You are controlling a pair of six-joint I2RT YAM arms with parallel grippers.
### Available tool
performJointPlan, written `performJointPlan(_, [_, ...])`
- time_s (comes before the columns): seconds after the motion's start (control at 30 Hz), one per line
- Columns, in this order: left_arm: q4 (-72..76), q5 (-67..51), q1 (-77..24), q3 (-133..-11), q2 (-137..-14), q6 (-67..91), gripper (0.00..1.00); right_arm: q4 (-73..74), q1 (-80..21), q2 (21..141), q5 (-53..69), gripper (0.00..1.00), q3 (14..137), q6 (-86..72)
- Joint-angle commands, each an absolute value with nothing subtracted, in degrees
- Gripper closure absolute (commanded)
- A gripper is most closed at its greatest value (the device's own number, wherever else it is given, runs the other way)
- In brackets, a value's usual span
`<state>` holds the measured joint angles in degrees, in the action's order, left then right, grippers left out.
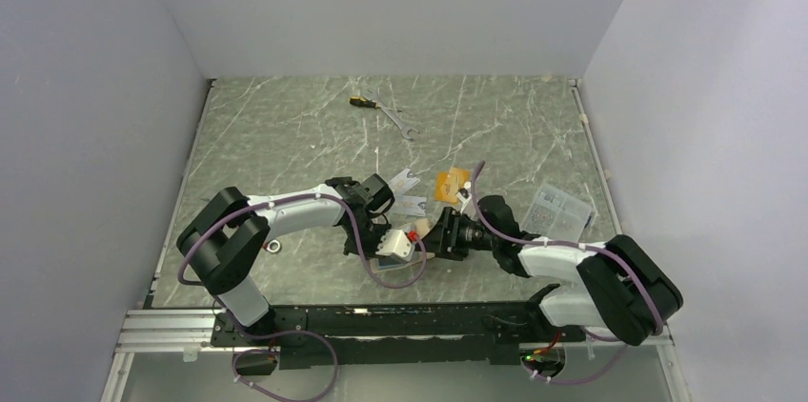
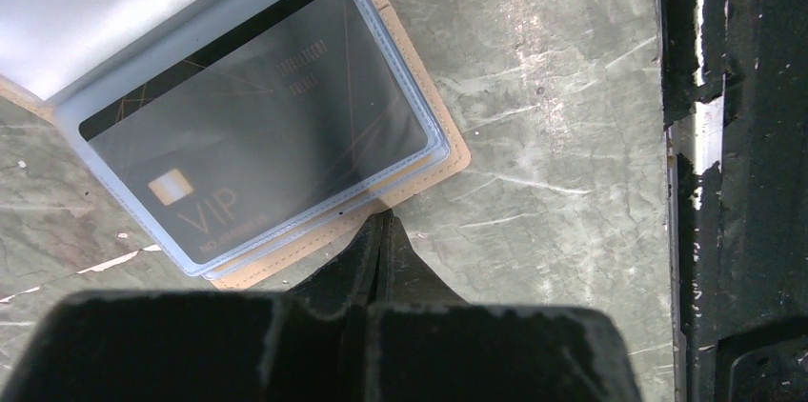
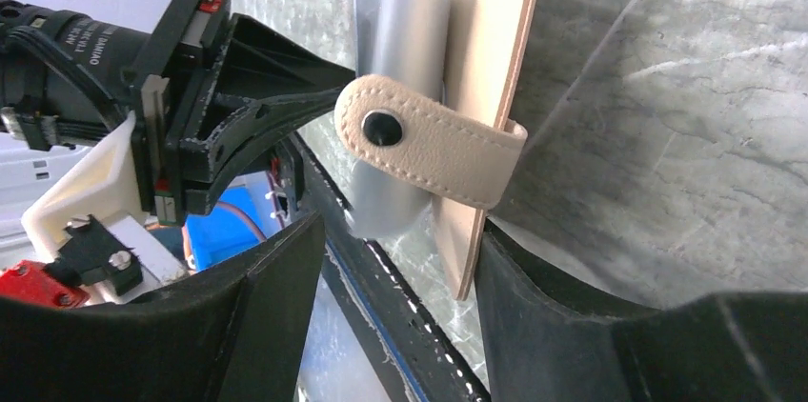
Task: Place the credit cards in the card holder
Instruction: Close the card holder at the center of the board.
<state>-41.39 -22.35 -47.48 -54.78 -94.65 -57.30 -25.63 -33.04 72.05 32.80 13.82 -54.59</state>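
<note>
Card holder (image 3: 491, 50) lies open on the table (image 1: 286, 135) near the 6 o'clock edge, between the two arms. The black card (image 2: 257, 126) is already in a clear sleeve, VIP print readable through the plastic.

Left pincer (image 2: 386, 231) is fully closed with nothing between the fingers. Its tips sit at the holder's tan border, at 6 o'clock in the wrist view. Probably pinning it so it can't slide or flip shut, though I can't tell how hard it presses.

Right pincer (image 3: 400, 231) is part open. Its fingers straddle the raised tan cover and the snap tab (image 3: 429, 140) with gaps on both sides, so no grip yet. The cover stands on edge with the sleeve pages bowed beside it. My read: the right arm is about to take that flap to spread the holder wider, or to steady it for the next card.

Orange card (image 1: 451, 183) lies at about 1 o'clock from the holder. Two silver cards (image 1: 405, 178) (image 1: 412, 204) lie at 12 o'clock, one nearer the holder, all flat and loose on the table. So one card is in and three are left.

Clear box (image 1: 557, 210) sits at 3 o'clock and is not involved.

Risk: the flap slipping out if the right pincer closes on the tab alone.
</note>
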Motion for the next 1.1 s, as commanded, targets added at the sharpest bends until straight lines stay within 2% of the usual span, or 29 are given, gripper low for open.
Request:
performJointPlan(0.0, [-37.43, -21.62, -48.06, -54.06, -96.36, -58.23, 1.00, -30.02, -33.68, 74.82, 34.58, 0.39, 15.30, -54.60])
performJointPlan(0.4, [-38.21, -21.82, -48.04, -53.97, -95.55, -58.39, 1.00, -16.55, -37.34, 77.37, 27.73, 0.44, 22.81, -48.92])
performJointPlan(0.53, [-38.68, -21.49, -47.91, -53.75, -95.33, -58.44, 1.00, -11.67, -38.30, 77.07, 24.13, 0.55, 24.67, -47.65])
performJointPlan(0.67, [-38.75, -21.47, -47.83, -53.20, -94.31, -58.58, 1.00, -7.38, -38.82, 74.18, 19.82, 0.76, 24.97, -47.40])
performJointPlan(0.87, [-39.62, -22.16, -46.87, -53.30, -93.10, -58.17, 1.00, -5.62, -38.99, 71.53, 17.36, 0.88, 24.25, -47.43])
performJointPlan(0.97, [-41.21, -25.67, -44.94, -54.85, -92.23, -57.61, 1.00, -5.28, -39.19, 71.42, 16.96, 1.00, 24.52, -47.16])
performJointPlan(1.07, [-44.24, -30.78, -41.11, -57.93, -91.32, -57.02, 1.00, -4.05, -39.71, 68.49, 15.96, 1.00, 25.02, -45.79])
